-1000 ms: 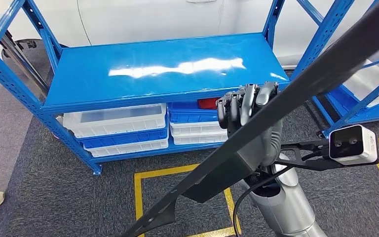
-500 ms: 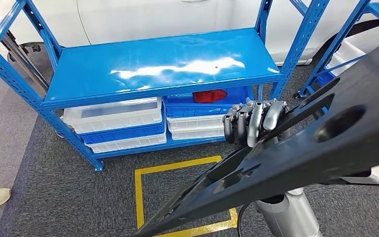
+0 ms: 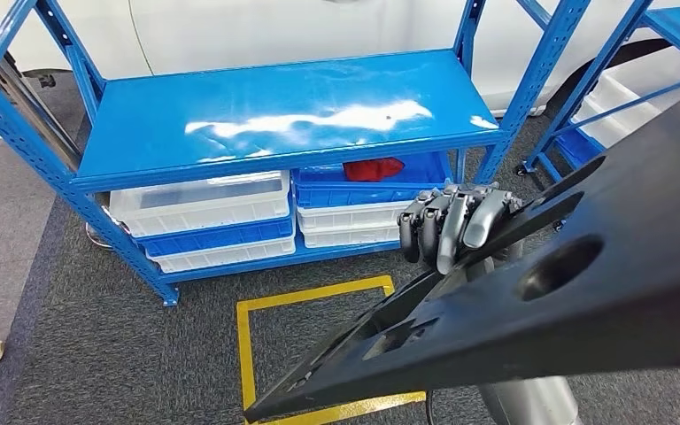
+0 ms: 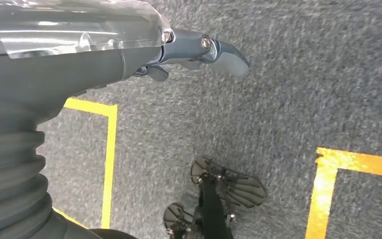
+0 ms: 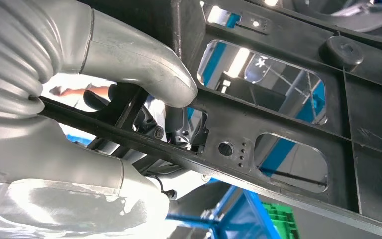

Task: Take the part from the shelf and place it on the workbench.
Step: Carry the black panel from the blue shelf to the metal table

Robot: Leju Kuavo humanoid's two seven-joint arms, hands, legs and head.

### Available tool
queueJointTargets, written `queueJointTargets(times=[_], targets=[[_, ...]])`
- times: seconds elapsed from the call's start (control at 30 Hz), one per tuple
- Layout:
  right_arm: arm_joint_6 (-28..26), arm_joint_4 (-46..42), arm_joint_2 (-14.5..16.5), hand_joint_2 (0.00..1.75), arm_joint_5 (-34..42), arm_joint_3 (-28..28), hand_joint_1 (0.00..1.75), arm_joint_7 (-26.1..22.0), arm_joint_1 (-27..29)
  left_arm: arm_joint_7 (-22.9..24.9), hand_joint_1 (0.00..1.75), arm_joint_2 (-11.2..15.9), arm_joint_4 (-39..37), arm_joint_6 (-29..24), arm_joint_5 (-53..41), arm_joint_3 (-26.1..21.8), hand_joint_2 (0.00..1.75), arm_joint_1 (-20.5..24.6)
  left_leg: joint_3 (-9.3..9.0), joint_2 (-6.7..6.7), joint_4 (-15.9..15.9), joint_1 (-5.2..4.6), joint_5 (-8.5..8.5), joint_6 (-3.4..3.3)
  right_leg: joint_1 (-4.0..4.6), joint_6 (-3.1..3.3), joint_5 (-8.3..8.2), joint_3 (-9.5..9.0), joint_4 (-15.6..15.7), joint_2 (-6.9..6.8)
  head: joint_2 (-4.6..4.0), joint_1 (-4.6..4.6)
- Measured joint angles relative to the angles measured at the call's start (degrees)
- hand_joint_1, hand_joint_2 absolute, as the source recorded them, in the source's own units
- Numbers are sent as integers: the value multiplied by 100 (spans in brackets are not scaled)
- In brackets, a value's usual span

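The right hand (image 3: 454,228) gripped the black part (image 3: 531,310), held off the shelf (image 3: 274,119) above the floor, so it needed a firm grip and slow turn toward the workbench.

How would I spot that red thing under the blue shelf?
Find the blue metal rack with the shiny top shelf. Below it sit stacked white and blue bins; the red object lies in the top blue bin on the right-hand stack. It is the only red item there.

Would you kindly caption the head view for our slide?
Right hand grips a long black part before a blue shelf.
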State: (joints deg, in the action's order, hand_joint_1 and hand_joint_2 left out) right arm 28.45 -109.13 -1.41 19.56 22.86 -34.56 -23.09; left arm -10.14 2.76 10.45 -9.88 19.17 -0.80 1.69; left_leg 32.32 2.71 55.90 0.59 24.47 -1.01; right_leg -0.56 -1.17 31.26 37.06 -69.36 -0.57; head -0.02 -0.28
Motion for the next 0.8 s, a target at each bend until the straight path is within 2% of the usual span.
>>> queueJointTargets(times=[0.07, 0.1, 0.13, 0.2, 0.23, 0.27, 0.3, 0.33, 0.37, 0.4, 0.43, 0.47, 0.5, 0.57, 0.6, 0.63, 0.67, 0.7, 0.73, 0.77, 0.8], targets=[[-34, -40, -44, 175, -127, -29, 175, -120, 17, 2, 0, -10, 0, -26, -4, -7, 175, 8, 5, 62, 50, -21, 26, 37, 9, 28, -359, -369, 826, -197, 0, -1], [-45, -59, -61, 175, -164, -47, 175, -175, 33, 23, 0, -14, 0, -37, -5, -12, 175, 10, 13, 97, 76, -36, 39, 62, 20, 53, -445, -472, 1081, -265, 0, -1], [-47, -75, -75, 175, -187, -68, 175, -221, 59, 53, 0, -17, 0, -45, -4, -20, 175, 10, 19, 139, 94, -51, 47, 88, 38, 83, -463, -497, 1179, -291, 0, -2], [-12, -102, -102, 175, -208, -122, 175, -279, 123, 129, 0, -27, 0, -52, 10, -39, 175, 11, 21, 237, 100, -52, 54, 144, 50, 154, -494, -469, 1193, -174, 0, -2], [18, -113, -114, 175, -210, -148, 175, -295, 145, 162, 0, -35, 0, -43, 21, -46, 175, 14, 30, 213, 130, -39, 92, 179, 45, 194, -519, -462, 1206, -118, 0, -2], [46, -120, -125, 175, -208, -172, 175, -311, 156, 185, 0, -45, 0, -32, 31, -52, 175, 16, 72, 130, 246, -23, 193, 211, 35, 234, -545, -452, 1221, -67, 0, -2], [69, -123, -132, 175, -206, -189, 175, -328, 167, 197, 0, -54, 0, -20, 37, -57, 175, 16, 170, 15, 488, -8, 366, 240, 21, 269, -571, -441, 1234, -15, 0, -2], [84, -124, -138, 175, -207, -201, 175, -348, 187, 199, 0, -58, 0, -8, 42, -64, 175, 13, 313, -110, 846, 5, 585, 263, 20, 290, -587, -421, 1235, 39, 0, -2], [100, -123, -143, 175, -213, -208, 175, -371, 219, 195, 0, -61, 0, -7, 42, -73, 175, 6, 482, -179, 1264, 9, 799, 277, 23, 303, -602, -400, 1231, 97, 0, -2], [118, -123, -148, 175, -226, -210, 175, -394, 259, 187, 0, -62, 0, -12, 43, -82, 175, -2, 624, -204, 1613, 11, 941, 285, 27, 308, -614, -382, 1227, 163, 0, -2], [133, -123, -152, 175, -250, -210, 175, -420, 298, 172, 0, -63, 0, -21, 45, -90, 175, -8, 686, -213, 1787, 10, 973, 284, 31, 306, -624, -369, 1219, 230, 0, -2], [144, -127, -153, 175, -275, -207, 175, -442, 329, 149, 0, -66, 0, -33, 49, -98, 175, -11, 632, -223, 1720, 10, 883, 275, 34, 302, -631, -363, 1211, 301, 0, -2], [139, -143, -153, 175, -293, -202, 175, -453, 346, 119, 0, -67, 0, -46, 51, -105, 175, -10, 468, -260, 1419, 11, 698, 257, 36, 295, -635, -362, 1201, 372, 0, -2], [63, -211, -152, 175, -271, -184, 175, -420, 337, 50, 0, -57, 0, -76, 26, -121, 175, -9, 46, -486, 586, 16, 344, 198, 41, 271, -642, -355, 1179, 503, 0, -2], [-9, -257, -151, 175, -228, -172, 175, -377, 319, 21, 0, -48, 0, -115, -12, -126, 175, -7, -95, -596, 296, 19, 262, 176, 39, 244, -652, -335, 1168, 566, 0, -3], [-100, -304, -150, 175, -175, -162, 175, -333, 302, -8, 0, -35, 0, -179, -59, -127, 175, 0, -160, -667, 152, 17, 247, 158, 31, 209, -668, -309, 1163, 624, 0, -3], [-196, -347, -149, 175, -127, -153, 175, -299, 289, -36, 0, -18, 0, -245, -104, -127, 175, 13, -174, -668, 120, 12, 259, 147, 22, 165, -691, -283, 1164, 683, 0, -2], [-286, -388, -150, 175, -93, -149, 175, -283, 283, -61, 0, 0, 0, -303, -135, -126, 175, 29, -180, -611, 95, 14, 242, 126, 15, 122, -712, -261, 1171, 738, 0, -2], [-358, -426, -154, 175, -72, -147, 175, -286, 282, -80, 0, 18, 0, -336, -153, -126, 175, 44, -185, -544, 67, 20, 216, 94, 14, 88, -704, -242, 1157, 707, 0, -2], [-404, -456, -161, 175, -60, -145, 175, -297, 275, -92, 0, 33, 0, -338, -162, -126, 175, 52, -189, -472, 34, 29, 188, 56, 23, 61, -635, -194, 1066, 598, 0, -1], [-434, -478, -168, 175, -53, -140, 175, -311, 265, -98, 0, 46, 0, -335, -167, -126, 175, 52, -189, -395, 3, 39, 163, 23, 32, 38, -498, -96, 860, 448, 0, -1]])
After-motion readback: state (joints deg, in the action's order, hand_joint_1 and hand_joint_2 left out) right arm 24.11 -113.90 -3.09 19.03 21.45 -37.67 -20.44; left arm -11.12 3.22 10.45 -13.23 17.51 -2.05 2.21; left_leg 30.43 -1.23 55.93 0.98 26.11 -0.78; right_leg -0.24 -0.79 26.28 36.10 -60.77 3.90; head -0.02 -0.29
